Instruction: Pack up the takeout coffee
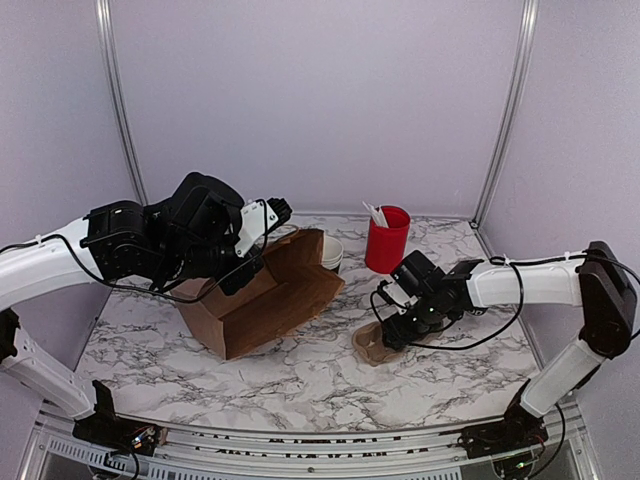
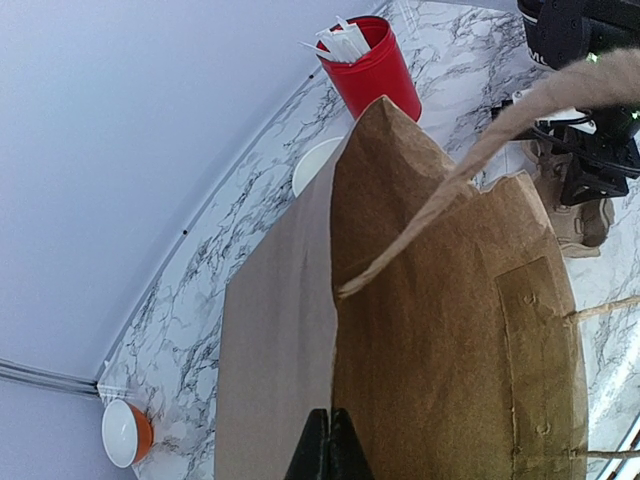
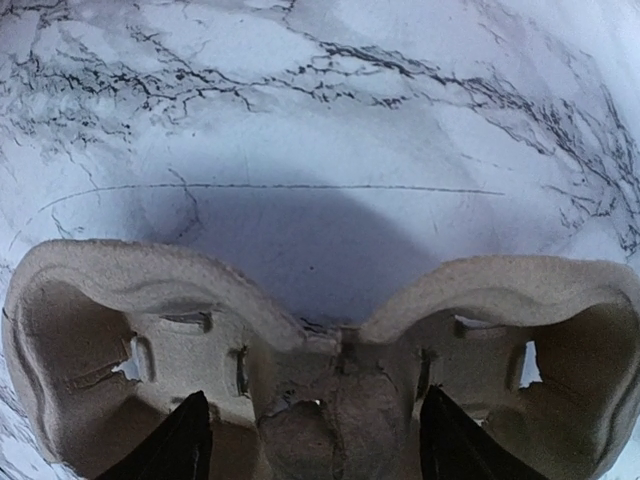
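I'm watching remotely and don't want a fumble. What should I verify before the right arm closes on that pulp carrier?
1. Left gripper shut on paper bag edge: ok.
2. Bag mouth held open: ok.
3. Right gripper open, fingers straddling cup carrier middle: ok.
4. Carrier wells hold the coffee: not ok, visible wells look empty.
5. Takeout coffee located: cannot tell, in no view.
6. Red cup apart from right arm: ok.

The left arm (image 1: 40, 265) and right arm (image 1: 530, 282) have white tubular links, bulky black joints, looping black cables (image 1: 519, 298) and pointed black fingers (image 3: 185, 440)
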Controlling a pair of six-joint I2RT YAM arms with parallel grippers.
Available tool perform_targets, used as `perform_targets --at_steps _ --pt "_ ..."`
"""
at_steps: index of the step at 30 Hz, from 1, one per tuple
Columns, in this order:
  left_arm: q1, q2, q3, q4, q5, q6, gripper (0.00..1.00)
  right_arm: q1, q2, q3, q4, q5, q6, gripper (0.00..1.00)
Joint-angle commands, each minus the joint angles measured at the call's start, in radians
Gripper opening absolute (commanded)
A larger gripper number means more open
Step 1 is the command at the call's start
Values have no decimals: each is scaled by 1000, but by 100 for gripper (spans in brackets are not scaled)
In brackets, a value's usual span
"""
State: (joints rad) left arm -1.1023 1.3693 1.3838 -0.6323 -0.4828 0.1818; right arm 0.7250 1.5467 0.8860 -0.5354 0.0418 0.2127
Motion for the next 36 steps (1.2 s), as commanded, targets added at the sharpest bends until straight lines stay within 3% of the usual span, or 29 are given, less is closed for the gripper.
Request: perform_targets --at_steps 1,19,36 --pt "8 -8 -8 21 14 -11 0 -2 12 22 23 0 -21 66" --pt "17 7 14 22 24 -19 0 -1 -28 9 33 48 16 45" --pt "52 44 57 19 72 -40 0 36 -233 67 -78 117 78 41"
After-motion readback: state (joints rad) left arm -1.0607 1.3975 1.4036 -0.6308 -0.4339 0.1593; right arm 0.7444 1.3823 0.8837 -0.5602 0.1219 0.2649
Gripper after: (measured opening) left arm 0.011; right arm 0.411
